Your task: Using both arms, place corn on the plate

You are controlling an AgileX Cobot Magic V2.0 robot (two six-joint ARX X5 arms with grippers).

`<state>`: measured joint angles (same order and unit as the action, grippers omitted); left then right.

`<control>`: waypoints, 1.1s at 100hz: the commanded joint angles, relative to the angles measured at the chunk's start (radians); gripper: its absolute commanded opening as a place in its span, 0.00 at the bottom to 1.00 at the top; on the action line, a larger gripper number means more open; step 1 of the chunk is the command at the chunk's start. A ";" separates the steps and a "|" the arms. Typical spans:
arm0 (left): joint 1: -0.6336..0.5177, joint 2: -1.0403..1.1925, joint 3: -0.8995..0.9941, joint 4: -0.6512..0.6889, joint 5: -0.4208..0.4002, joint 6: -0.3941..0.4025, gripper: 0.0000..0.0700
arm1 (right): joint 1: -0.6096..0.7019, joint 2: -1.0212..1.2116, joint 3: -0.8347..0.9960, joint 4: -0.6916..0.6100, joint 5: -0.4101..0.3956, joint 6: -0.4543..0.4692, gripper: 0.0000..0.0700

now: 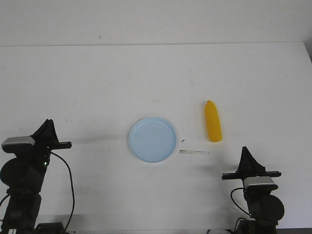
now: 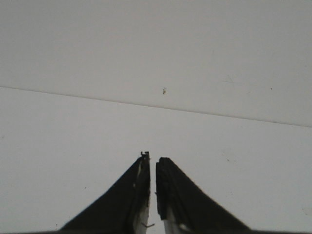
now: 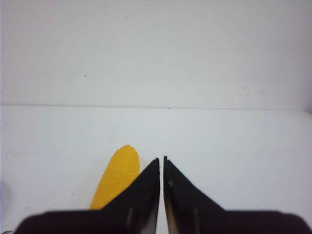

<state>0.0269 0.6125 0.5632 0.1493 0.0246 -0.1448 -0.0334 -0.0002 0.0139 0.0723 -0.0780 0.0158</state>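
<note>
The yellow-orange corn [image 1: 212, 121] lies on the white table, right of the pale blue plate [image 1: 152, 139], tapered end pointing away from me. In the right wrist view the corn [image 3: 117, 178] shows ahead of the jaws, partly hidden behind one finger. My right gripper [image 1: 245, 152] is shut and empty, low at the front right, a little short of the corn; its tips meet in the wrist view [image 3: 162, 159]. My left gripper [image 1: 48, 123] is shut and empty at the front left, well left of the plate; its wrist view [image 2: 152, 157] shows only bare table and the white wall behind it.
A thin pale strip [image 1: 194, 152] lies on the table just right of the plate, below the corn. The table's far edge [image 1: 156, 44] meets a white wall. The table's right edge shows at the far right [image 1: 308, 53].
</note>
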 commanded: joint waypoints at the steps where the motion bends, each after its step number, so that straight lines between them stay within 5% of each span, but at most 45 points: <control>1: 0.000 -0.040 -0.034 0.007 0.002 0.015 0.00 | 0.001 0.002 -0.001 0.013 -0.001 0.013 0.02; 25: -0.001 -0.176 -0.132 -0.031 0.002 0.060 0.00 | 0.001 0.002 -0.001 0.013 -0.001 0.013 0.02; 43: -0.001 -0.265 -0.196 -0.018 0.002 0.181 0.00 | 0.001 0.002 -0.001 0.013 -0.001 0.013 0.02; 110: -0.001 -0.414 -0.212 -0.060 -0.003 0.179 0.00 | 0.001 0.002 -0.001 0.013 -0.001 0.013 0.02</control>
<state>0.0257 0.1997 0.3447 0.0776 0.0246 0.0181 -0.0334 -0.0002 0.0139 0.0723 -0.0780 0.0158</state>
